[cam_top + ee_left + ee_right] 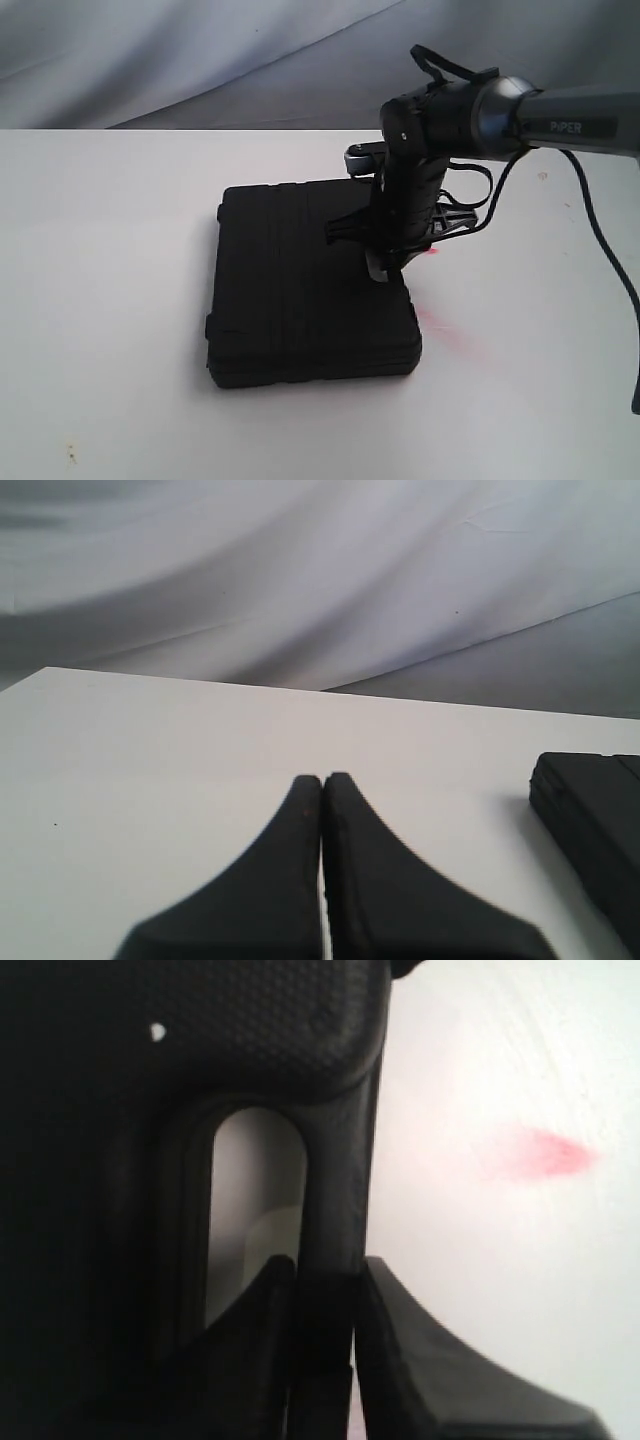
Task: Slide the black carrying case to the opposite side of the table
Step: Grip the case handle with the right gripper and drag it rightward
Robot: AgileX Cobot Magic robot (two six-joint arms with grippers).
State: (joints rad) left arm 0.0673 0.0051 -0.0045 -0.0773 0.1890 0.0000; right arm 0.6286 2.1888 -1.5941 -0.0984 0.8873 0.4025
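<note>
Remote view, near to far: the case (310, 285) lies flat near the middle of the table (100, 300). At its far right edge my right gripper (325, 1262) is clamped on the handle (340, 1160), with one finger through the slot. My left gripper (322, 780), pressed closed and empty, sits over bare table, apart from the case.

Black ribbed case (300, 290), lying flat (lid closed), on white table (110, 300)
</note>
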